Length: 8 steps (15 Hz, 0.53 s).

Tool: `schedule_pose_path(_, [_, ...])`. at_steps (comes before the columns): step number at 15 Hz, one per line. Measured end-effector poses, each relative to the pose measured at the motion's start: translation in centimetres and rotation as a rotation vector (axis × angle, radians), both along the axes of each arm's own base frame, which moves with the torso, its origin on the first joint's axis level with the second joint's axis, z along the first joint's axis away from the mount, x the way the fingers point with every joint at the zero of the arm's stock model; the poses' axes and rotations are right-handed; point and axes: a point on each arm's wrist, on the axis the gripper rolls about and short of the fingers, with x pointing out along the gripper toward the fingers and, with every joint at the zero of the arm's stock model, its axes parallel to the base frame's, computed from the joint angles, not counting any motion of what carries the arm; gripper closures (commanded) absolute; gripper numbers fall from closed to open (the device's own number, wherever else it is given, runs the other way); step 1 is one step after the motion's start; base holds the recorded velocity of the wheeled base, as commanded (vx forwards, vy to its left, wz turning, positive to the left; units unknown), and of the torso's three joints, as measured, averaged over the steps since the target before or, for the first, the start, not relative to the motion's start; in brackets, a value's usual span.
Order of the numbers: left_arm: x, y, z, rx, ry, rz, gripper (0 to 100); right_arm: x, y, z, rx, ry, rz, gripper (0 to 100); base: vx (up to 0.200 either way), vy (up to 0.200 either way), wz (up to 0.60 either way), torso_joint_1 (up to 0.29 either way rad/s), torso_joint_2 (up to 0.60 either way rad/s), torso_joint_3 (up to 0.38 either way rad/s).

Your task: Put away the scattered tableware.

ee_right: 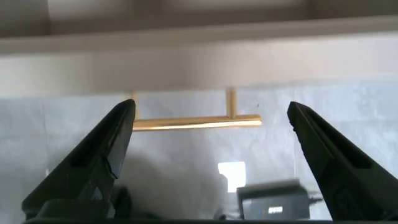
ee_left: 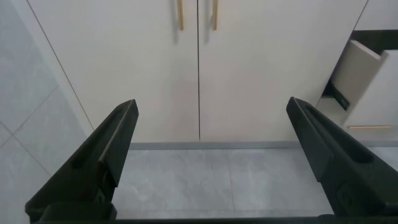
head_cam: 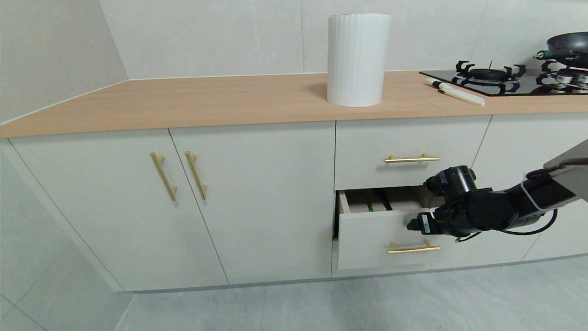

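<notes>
Lower drawer [head_cam: 367, 234]: partly open. Right gripper [head_cam: 415, 225]: fingers apart, empty, at the drawer front above the handle [head_cam: 413, 248]. Left gripper [ee_left: 211, 104]: fingers apart, empty. Knife [head_cam: 455, 92]: on the countertop [head_cam: 206, 101], far right, not yet stowed.

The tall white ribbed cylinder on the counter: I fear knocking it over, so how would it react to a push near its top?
The cylinder stands taller than wide, so a high push would probably tip it rather than slide it. Its round wall suggests it would roll on the countertop once down. Its weight cannot be told.
</notes>
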Motion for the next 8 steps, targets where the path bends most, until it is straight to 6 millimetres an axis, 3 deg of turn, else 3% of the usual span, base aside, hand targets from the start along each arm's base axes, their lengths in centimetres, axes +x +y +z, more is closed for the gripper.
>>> schedule_pose_path(4, [0.0,0.0,0.0,0.000,0.000,0.000,0,2.1,0.2,-0.9,0.002,-0.019,-0.003,0,0.000,0.000,0.00,0.000,0.00,0.000])
schedule_pose_path(8, [0.0,0.0,0.0,0.000,0.000,0.000,0,4.3,0.7,-2.0,0.038,-0.189,-0.006,0,0.000,0.000,0.00,0.000,0.00,0.000])
